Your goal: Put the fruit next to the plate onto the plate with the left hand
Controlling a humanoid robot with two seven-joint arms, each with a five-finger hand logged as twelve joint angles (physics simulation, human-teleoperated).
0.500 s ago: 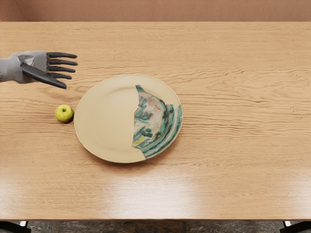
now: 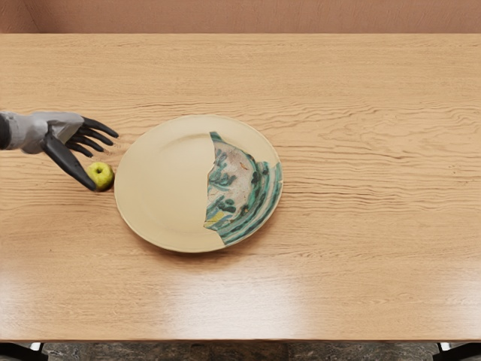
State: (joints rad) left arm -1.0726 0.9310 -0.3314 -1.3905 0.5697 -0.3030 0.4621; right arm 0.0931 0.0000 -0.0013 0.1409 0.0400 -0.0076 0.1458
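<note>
Fruit (image 2: 101, 175): one, small, round, yellow-green, lying on the table (image 2: 361, 105) just beside the left rim of the plate (image 2: 161, 188), below and slightly right of the left hand (image 2: 64, 134).

Left hand: one in view. The arm enters from the left edge and is cut off at the forearm. Grey palm; dark fingers (image 2: 99, 126) spread, slightly bent, pointing right toward the plate and grasping nothing. The thumb (image 2: 71, 162) stretches down and right, its tip overlapping the fruit's left side; whether they touch cannot be told.

Plate: one, round, tan, right of the hand. A green-and-teal patterned patch covers its right part, the detail hard to make out.

Table: one, wood-grain, beneath hand, fruit and plate.
</note>
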